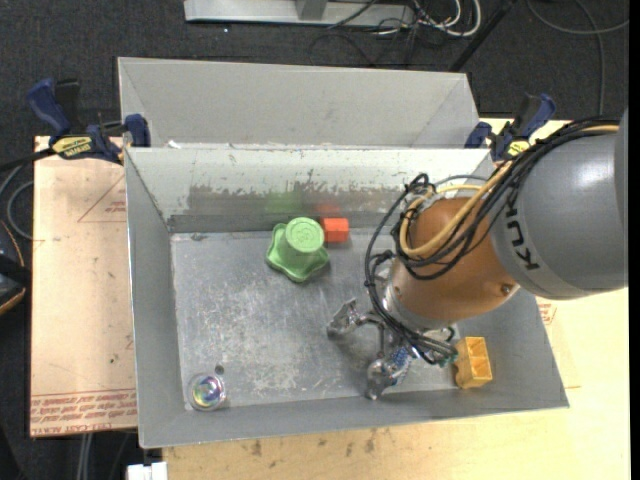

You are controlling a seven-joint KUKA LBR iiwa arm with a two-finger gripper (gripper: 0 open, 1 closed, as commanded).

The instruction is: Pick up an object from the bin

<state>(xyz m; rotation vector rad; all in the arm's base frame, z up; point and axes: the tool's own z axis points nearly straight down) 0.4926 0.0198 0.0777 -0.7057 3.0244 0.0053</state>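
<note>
— What lies at the left of the grey metal bin (150, 268)?

— A small shiny round ball (207, 392), in the front left corner. Further right, near the back wall, sits a green plastic cup-like piece with a lobed base (298, 248), and a small orange cube (336, 230) is just beside it on its right.

— And the gripper?

— The gripper (362, 353) hangs low over bare floor near the front wall, right of the middle. Its fingers (345, 325) are spread apart, with nothing between them.

— Which thing is nearest?

— A yellow plastic block (473, 360), just to the gripper's right by the right wall, outside the fingers.
</note>
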